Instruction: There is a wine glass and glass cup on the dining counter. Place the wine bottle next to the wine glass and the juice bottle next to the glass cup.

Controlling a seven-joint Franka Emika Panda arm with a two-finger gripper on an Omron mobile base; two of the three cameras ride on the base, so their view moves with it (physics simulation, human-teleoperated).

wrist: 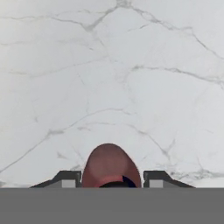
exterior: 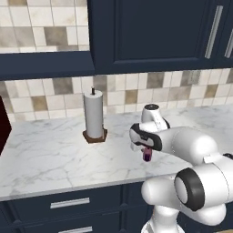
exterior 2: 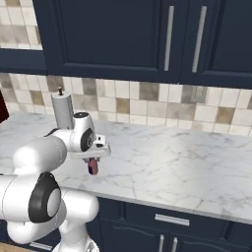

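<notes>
While the arm reaches forward over the white marble counter (exterior: 54, 154), the pincer (exterior: 146, 150) points down with the juice bottle (exterior: 147, 154) between its fingers. Seen from the hand camera, the two dark fingertips (wrist: 69, 178) stand on either side of the bottle's pinkish-red body (wrist: 109, 165), pressed against it, so the pincer is pinching the juice bottle. From the right base camera, the bottle (exterior 2: 92, 166) hangs below the hand, its reddish part up near the fingers and its dark purple patch low on the body; whether its base touches the counter or hangs just above cannot be told. What the bottle contains cannot be told. A paper towel roll (exterior: 93, 114) stands upright on a brown holder (exterior: 94, 136) farther back on the counter, well apart from the bottle, to the arm's left. Dark navy cabinets (exterior 2: 123, 39) hang above a tiled backsplash (exterior 2: 162, 103).
</notes>
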